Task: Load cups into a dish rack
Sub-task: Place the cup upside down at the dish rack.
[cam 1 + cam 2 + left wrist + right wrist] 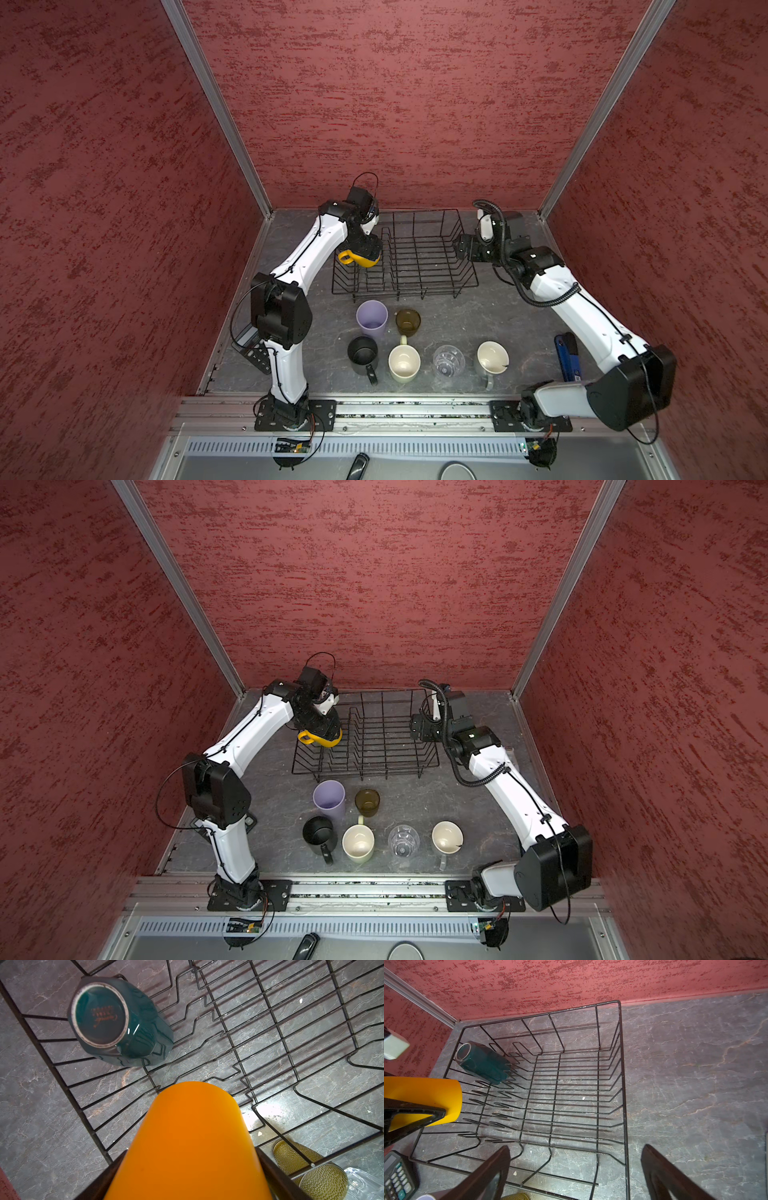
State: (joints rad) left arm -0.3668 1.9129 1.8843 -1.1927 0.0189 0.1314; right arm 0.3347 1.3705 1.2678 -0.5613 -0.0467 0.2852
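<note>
L claw (367, 249) partly closed round smooth, glossy yellow mug (191, 1136), held above left side of black wire rack (622, 1076), nr tilted teal mug (116, 1022) already inside. R claw (576, 1147) wide open, empty, by rack's right edge. Risks: slick glaze slipping in grip; rim snagging divider loops; bumping teal mug on release.

Left arm (307, 253) and right arm (582, 309): white links, black joints, thin black cables; the right carries a ribbed black hose (504, 245).

text | teal mug (120, 1022) base: reddish script stamp, not legible | calculator (396, 1178) key: plus sign
</note>
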